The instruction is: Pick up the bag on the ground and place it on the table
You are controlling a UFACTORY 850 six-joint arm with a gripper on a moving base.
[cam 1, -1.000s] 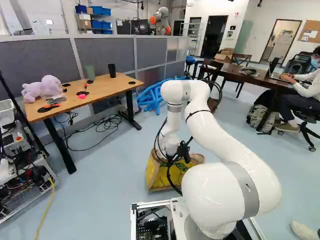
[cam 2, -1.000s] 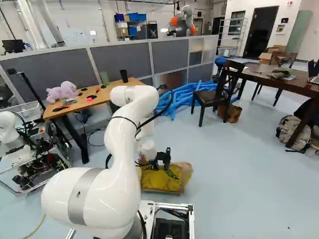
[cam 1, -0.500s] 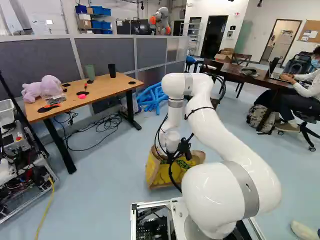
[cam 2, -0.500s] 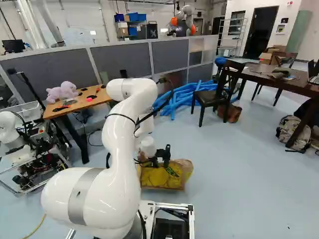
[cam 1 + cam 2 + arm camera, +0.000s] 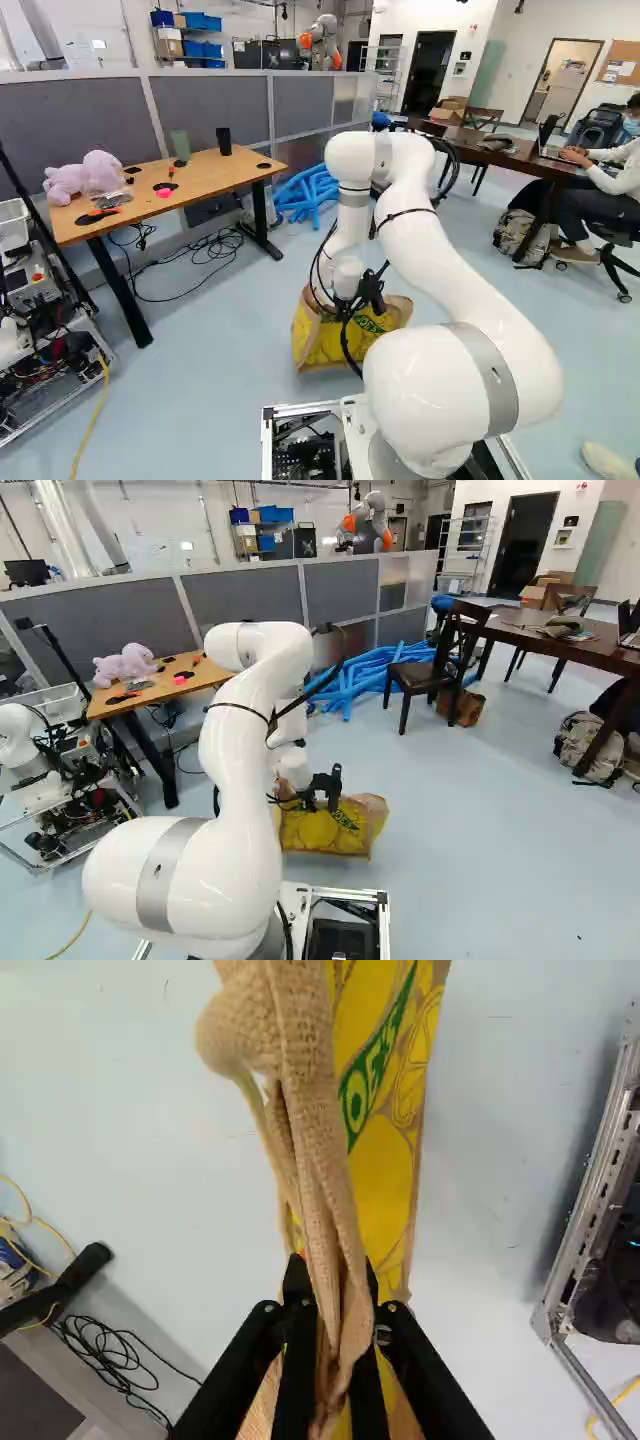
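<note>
A: Please, can you tell me where the bag is now?
B: Yes. I take the wooden table (image 5: pixel 225 178) as my landmark. The bag (image 5: pixel 325 345) is on the base's side of it, to its right in the left base view, apart from it and lower than its top. If the bottom of the bag touches the floor, I cannot tell.
A: And how are the fingers of the gripper (image 5: pixel 347 309)?
B: In the wrist view the two fingers (image 5: pixel 297 1360) are pinching the folded upper edge of the bag, one from each side. The bag is of brown woven cloth, with a yellow and green printed side.
A: What is lying on the wooden table?
B: On it there is a purple plush toy (image 5: pixel 85 176), and also a green cup (image 5: pixel 180 146) and a black cup (image 5: pixel 223 141), both standing upright.
A: And around this table?
B: Under it are black cables (image 5: pixel 205 245). Just beyond its right end there are blue tubes (image 5: pixel 308 195) in a heap. Farther to its right stand a dark chair (image 5: pixel 425 672) and a dark table (image 5: pixel 610 658). Near its left end, in the right base view, is another robot (image 5: pixel 15 742).
</note>
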